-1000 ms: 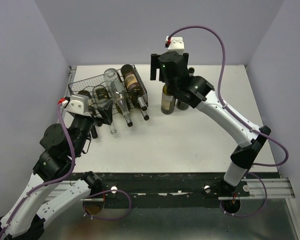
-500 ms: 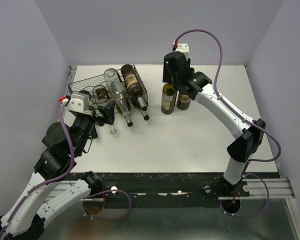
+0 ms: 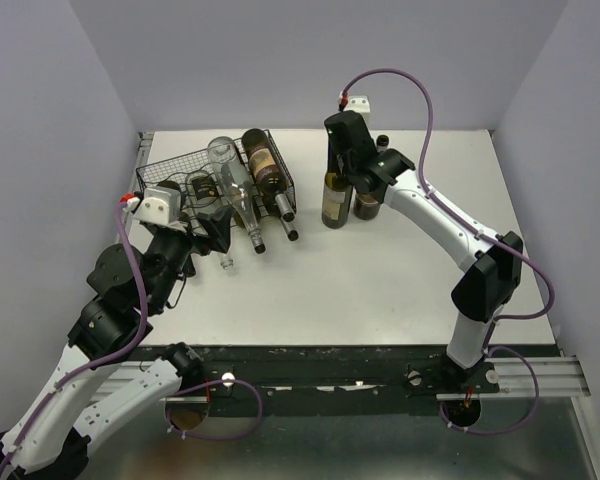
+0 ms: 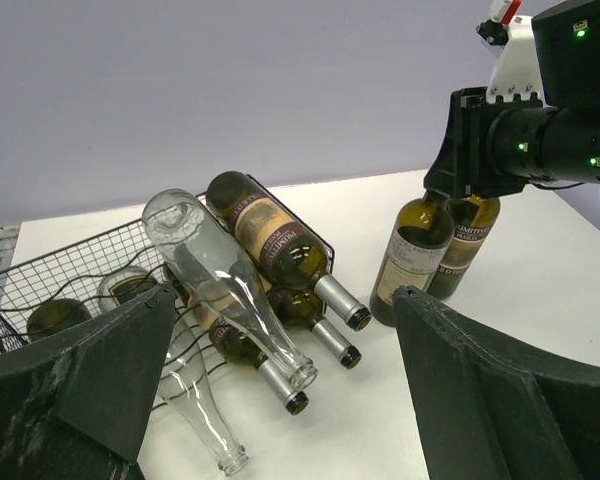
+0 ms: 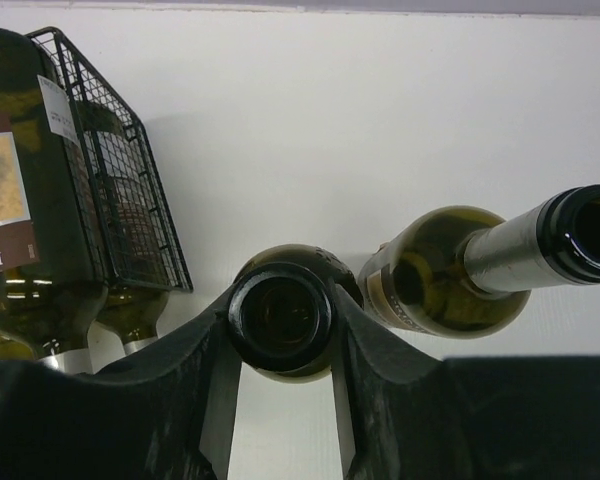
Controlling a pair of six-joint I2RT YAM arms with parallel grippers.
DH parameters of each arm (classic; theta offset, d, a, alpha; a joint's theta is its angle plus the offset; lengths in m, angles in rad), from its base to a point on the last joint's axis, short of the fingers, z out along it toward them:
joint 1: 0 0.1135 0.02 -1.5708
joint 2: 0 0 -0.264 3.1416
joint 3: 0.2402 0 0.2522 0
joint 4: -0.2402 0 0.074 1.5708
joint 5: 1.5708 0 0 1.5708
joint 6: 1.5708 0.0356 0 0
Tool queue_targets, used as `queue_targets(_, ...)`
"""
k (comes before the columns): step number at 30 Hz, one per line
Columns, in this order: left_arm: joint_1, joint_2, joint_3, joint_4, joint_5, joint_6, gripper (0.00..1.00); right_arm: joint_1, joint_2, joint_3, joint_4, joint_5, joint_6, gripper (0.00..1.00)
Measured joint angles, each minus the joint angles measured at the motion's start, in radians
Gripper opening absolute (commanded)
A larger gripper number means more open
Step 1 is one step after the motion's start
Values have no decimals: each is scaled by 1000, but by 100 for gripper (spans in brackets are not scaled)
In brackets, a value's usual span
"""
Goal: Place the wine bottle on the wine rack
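Dark-green glass is now clamped at the neck: the right gripper point(image 5: 280, 322), spread wide above the wine bottle point(image 3: 334, 200) a second ago, has dropped over it and closed its fingers against both sides of the neck. The grasp looks made, though the bottle stands upright on the table just right of the wine rack point(image 3: 170, 165). A second upright bottle point(image 3: 368, 205) stands just beside it and could be knocked. A clear bottle point(image 4: 215, 280) and labelled bottle point(image 4: 270, 235) crowd the rack, and the left gripper point(image 3: 212, 222) hangs wide open, empty, at its near edge.
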Motion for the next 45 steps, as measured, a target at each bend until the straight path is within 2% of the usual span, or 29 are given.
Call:
queue_targets(2, 0, 1, 0, -1, 3, 0, 99, -4, 2, -3, 13, -1, -3, 33)
queue_targets(7, 0, 13, 0, -7, 23, 0, 99, -8, 7, -3, 35, -1, -27, 2)
queue_targets(8, 0, 16, 0, -8, 26, 0, 99, -8, 7, -3, 35, -2, -29, 1)
queue_targets(13, 0, 30, -16, -12, 75, 4, 99, -8, 0, -3, 31, -46, -72, 1)
queue_targets(17, 0, 44, -79, 16, 141, 6, 99, -8, -31, -3, -13, -146, -121, 1)
queue_targets(27, 0, 150, -322, 268, 369, -15, 99, -11, -240, -3, -137, -413, -200, 1)
queue_targets(34, 0, 271, -331, 423, 516, -17, 99, -11, -356, 16, -193, -642, -231, 1)
queue_targets(45, 0, 405, -342, 573, 771, -14, 99, -11, -360, 83, -233, -910, -228, 1)
